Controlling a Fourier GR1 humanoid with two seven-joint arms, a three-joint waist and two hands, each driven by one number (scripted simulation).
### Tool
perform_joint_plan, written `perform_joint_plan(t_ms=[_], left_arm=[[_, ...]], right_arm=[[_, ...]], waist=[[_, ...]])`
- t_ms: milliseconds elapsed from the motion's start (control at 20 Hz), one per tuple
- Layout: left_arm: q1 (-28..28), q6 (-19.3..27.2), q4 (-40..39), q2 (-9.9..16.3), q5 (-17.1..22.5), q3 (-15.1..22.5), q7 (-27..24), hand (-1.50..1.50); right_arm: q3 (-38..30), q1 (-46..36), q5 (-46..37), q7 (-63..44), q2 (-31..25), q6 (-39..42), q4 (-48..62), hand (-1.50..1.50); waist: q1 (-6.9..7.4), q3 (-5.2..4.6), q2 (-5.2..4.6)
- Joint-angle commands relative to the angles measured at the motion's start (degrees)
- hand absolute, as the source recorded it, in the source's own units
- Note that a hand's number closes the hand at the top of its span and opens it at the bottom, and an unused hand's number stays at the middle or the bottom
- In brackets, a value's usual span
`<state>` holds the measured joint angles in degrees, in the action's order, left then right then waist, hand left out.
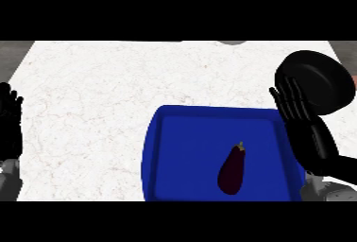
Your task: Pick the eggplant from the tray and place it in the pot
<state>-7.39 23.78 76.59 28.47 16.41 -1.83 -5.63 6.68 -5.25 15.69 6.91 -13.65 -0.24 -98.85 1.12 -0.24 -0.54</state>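
Here my right robot hand is hovering open-fingered between the round black pot and the blue rectangular tray, where the dark purple eggplant is lying; my left robot hand is resting open.

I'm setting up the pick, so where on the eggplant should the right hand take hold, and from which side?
Probably the thick lower body of the eggplant, from above. It lies flat in the blue tray, stem end pointing away from the robot, long axis near vertical in the head view. So the right hand, now open by the tray's right rim, would close its fingers across the width.

Glossy eggplant, marbled white counter
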Motion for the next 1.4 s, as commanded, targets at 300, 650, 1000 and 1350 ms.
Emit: perform_joint_plan(t_ms=[300,650,1000,1350], left_arm=[[-6.3,-6.0,5.7,-4.5,1.9,5.5,-0.1,0.00],[-5.7,-7.7,10.9,-7.1,3.0,7.8,2.3,0.00],[-11.7,-8.4,5.4,-8.5,1.9,6.5,3.5,0.00],[-7.9,-10.0,12.4,-6.1,3.0,5.3,7.1,0.00]], right_arm=[[-5.0,-9.2,-6.8,-3.5,-26.6,19.9,5.5,1.50],[-8.0,-0.9,-13.0,26.6,-25.5,24.3,23.2,-1.50],[-3.0,-4.2,-24.4,23.0,-28.9,23.6,20.0,-1.50],[3.4,-4.2,-29.8,8.0,-31.5,29.2,6.9,-1.50]], waist=[[-2.51,-1.29,0.84],[-0.69,0.39,0.43],[-1.27,0.23,0.40],[-0.90,0.20,0.74]])
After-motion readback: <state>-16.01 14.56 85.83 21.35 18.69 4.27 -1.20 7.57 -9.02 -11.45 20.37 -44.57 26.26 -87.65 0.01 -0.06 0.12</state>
